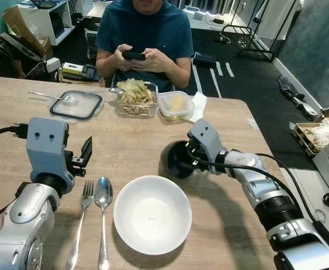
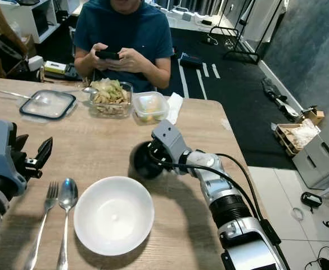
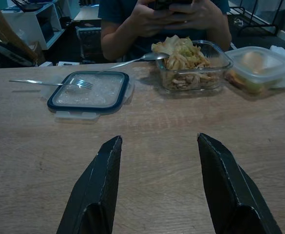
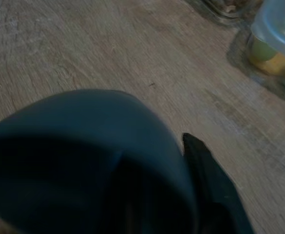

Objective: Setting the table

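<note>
Bowl (image 1: 152,214), fork (image 1: 81,223), spoon (image 1: 102,216) on wooden table (image 1: 125,146).

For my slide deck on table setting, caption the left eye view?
Right gripper holds a dark cup beside the white bowl, fork and spoon.

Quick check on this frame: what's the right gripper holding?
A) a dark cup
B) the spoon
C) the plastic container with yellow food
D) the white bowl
A: the right gripper is closed around a dark cup above the table, up and to the right of the white bowl; the spoon lies beside the fork, and the lidded container sits by the person.
</note>
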`<state>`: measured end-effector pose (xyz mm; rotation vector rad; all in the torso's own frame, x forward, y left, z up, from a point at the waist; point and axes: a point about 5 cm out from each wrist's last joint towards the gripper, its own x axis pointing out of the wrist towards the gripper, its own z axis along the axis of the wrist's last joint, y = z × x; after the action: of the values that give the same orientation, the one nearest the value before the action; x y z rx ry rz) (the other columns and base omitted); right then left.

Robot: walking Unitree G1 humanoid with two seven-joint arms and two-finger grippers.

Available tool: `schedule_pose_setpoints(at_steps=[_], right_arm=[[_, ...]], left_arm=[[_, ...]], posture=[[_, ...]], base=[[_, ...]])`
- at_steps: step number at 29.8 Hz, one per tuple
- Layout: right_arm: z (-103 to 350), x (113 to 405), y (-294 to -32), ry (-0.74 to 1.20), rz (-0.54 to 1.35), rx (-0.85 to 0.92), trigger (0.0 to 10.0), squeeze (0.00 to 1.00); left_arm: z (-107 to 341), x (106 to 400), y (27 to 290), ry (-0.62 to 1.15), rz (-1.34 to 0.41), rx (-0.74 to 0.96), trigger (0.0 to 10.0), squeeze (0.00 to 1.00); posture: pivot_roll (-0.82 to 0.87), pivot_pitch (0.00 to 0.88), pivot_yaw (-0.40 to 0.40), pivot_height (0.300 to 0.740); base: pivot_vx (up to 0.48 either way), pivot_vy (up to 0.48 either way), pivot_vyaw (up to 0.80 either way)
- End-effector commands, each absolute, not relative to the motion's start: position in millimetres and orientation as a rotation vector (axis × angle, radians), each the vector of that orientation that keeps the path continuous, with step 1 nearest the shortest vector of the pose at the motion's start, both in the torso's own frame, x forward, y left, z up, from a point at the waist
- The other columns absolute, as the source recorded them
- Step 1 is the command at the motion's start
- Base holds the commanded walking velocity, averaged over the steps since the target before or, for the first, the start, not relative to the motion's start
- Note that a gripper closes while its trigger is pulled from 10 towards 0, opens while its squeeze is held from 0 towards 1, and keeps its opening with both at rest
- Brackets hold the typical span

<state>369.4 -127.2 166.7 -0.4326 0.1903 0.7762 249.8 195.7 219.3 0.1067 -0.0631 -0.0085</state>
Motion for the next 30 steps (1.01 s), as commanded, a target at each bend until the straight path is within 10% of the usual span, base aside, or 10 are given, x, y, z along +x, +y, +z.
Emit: schedule_pose_setpoints(at_steps=[1, 20, 22, 30], right_arm=[[158, 366, -130, 0.221, 0.782, -0.396, 0.0, 0.00], [180, 379, -193, 0.307, 0.592, -0.399, 0.0, 0.00], [178, 373, -205, 0.373, 0.632, -0.254, 10.0, 0.00], [173, 347, -231, 0.427, 0.721, -0.266, 10.0, 0.00]], left_arm=[[213, 250, 197, -0.040, 0.001, 0.105, 10.0, 0.00], [210, 249, 194, -0.032, -0.001, 0.095, 10.0, 0.00], [209, 249, 193, -0.030, -0.002, 0.091, 10.0, 0.00], [205, 248, 191, -0.016, -0.010, 0.086, 10.0, 0.00]], posture=[[0.26, 0.027, -0.019, 0.740], [0.24, 0.033, -0.022, 0.740], [0.23, 0.037, -0.028, 0.740], [0.21, 0.042, -0.020, 0.740]], base=[[0.000, 0.000, 0.00], [0.000, 0.000, 0.00], [0.000, 0.000, 0.00], [0.000, 0.000, 0.00]])
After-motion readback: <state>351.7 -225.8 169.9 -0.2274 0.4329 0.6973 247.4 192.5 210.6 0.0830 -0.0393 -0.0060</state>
